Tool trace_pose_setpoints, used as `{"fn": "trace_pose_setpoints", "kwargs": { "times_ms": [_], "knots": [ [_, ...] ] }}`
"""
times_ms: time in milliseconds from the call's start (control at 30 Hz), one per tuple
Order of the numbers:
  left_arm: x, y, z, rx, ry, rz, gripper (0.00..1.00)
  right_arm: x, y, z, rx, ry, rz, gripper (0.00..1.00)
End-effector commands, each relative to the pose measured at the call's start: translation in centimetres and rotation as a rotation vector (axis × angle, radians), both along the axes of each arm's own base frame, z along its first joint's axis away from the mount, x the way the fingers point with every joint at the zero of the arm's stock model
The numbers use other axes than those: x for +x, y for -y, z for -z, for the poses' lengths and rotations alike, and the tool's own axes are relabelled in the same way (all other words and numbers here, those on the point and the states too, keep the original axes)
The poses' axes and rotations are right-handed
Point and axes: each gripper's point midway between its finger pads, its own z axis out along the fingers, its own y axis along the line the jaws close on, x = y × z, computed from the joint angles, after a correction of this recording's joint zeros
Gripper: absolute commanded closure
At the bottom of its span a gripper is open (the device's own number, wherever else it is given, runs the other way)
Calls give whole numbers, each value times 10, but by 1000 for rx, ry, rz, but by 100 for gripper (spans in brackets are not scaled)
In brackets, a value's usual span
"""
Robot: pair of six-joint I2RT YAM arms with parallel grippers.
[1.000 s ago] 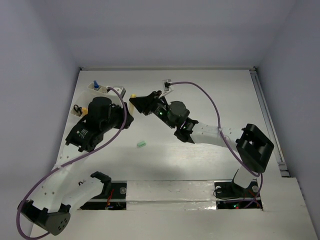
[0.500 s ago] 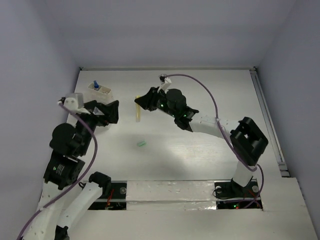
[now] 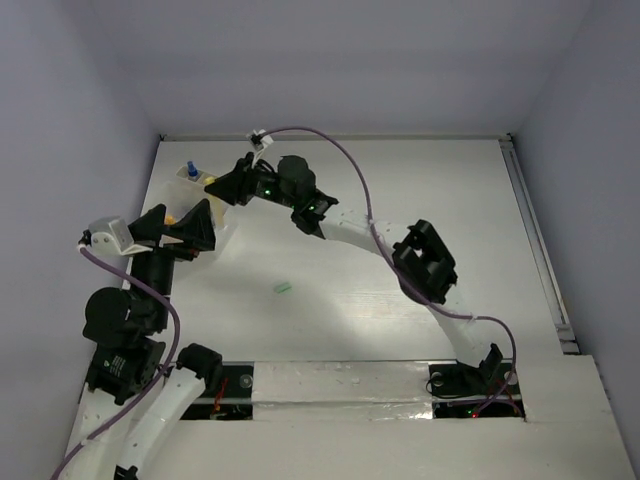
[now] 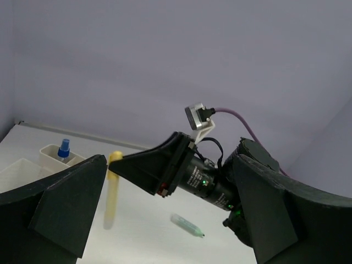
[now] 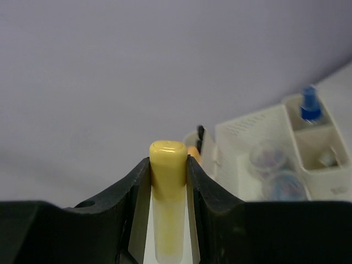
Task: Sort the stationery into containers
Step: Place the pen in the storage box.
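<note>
My right gripper (image 3: 218, 187) is shut on a yellow marker (image 5: 168, 187), which hangs upright between its fingers (image 5: 135, 181) close to the containers (image 3: 186, 184) at the far left. In the left wrist view the yellow marker (image 4: 111, 192) dangles from the right gripper (image 4: 118, 163). My left gripper (image 3: 180, 226) is open and holds nothing, hovering just in front of the containers. A green marker (image 3: 283, 288) lies on the table, also seen as the green marker (image 4: 187, 224). One container (image 5: 258, 137) holds a blue-capped pen (image 5: 309, 104) and the one beside it two round clear jars (image 5: 270, 157).
A further bin (image 4: 19, 170) sits at the left table edge. An orange item (image 5: 192, 151) and a black handle (image 5: 201, 133) peek out behind the marker. The side wall (image 3: 90, 130) stands close to the containers. The right arm (image 3: 420, 262) stretches diagonally across the table.
The right arm swung left and farther back, carrying the yellow marker to the containers. The left gripper opened wide and pulled back toward the left edge.
</note>
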Motion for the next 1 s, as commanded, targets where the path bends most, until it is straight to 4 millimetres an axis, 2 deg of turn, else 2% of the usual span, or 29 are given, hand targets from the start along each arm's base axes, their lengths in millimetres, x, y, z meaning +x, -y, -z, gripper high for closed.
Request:
{"fn": "trace_pose_setpoints", "kwargs": {
  "times_ms": [0, 33, 67, 100, 133, 167, 200, 233, 267, 300, 333, 400, 433, 500, 533, 667, 700, 733, 800, 967],
  "knots": [
    [-14, -11, -18, -55, 110, -26, 1, -33, -29, -45, 102, 165, -141, 100],
    [-15, -13, -16, -59, 114, -32, 1, -42, -37, -47, 113, 176, -166, 100],
    [-16, -14, -13, -61, 118, -33, 1, -52, -43, -65, 151, 210, -191, 100],
    [-17, -16, -12, -61, 118, -44, 1, -48, -49, -53, 146, 208, -193, 100],
    [-16, -14, -9, -58, 116, -35, 1, -56, -56, -54, 157, 221, -209, 100],
    [-16, -13, -9, -54, 119, -32, 1, -64, -60, -68, 190, 255, -217, 100],
    [-16, -14, -9, -51, 118, -36, 1, -61, -62, -68, 197, 262, -212, 100],
    [-15, -12, -9, -50, 118, -26, 1, -63, -70, -56, 191, 259, -216, 100],
    [-15, -13, -9, -48, 121, -30, 1, -60, -72, -55, 199, 269, -209, 100],
    [-15, -11, -9, -49, 123, -22, 1, -65, -74, -66, 227, 294, -207, 100],
    [-16, -9, -9, -45, 126, -11, 1, -60, -80, -52, 215, 287, -203, 100],
    [-17, -11, -10, -47, 133, -15, 1, -54, -80, -58, 235, 316, -166, 100],
    [-16, -11, -10, -45, 135, -18, 1, -57, -84, -58, 242, 329, -160, 100],
    [-16, -10, -10, -40, 138, -15, 1, -52, -90, -48, 233, 354, -116, 100],
    [-15, -8, -10, -35, 139, -3, 1, -50, -89, -58, 250, 374, -99, 100],
    [-12, -4, -8, -27, 130, 10, 1, -44, -90, -59, 282, 398, -26, 100],
    [-12, -4, -8, -26, 132, 14, 1, -37, -90, -56, 282, 399, 10, 100],
    [-11, -5, -8, -23, 131, 8, 1, -40, -93, -54, 284, 397, 18, 100],
    [-10, -4, -7, -22, 127, 8, 1, -31, -91, -55, 298, 395, 69, 100],
    [-9, -3, -6, -16, 124, 10, 1, -23, -93, -41, 288, 386, 104, 100]
  ]
}}
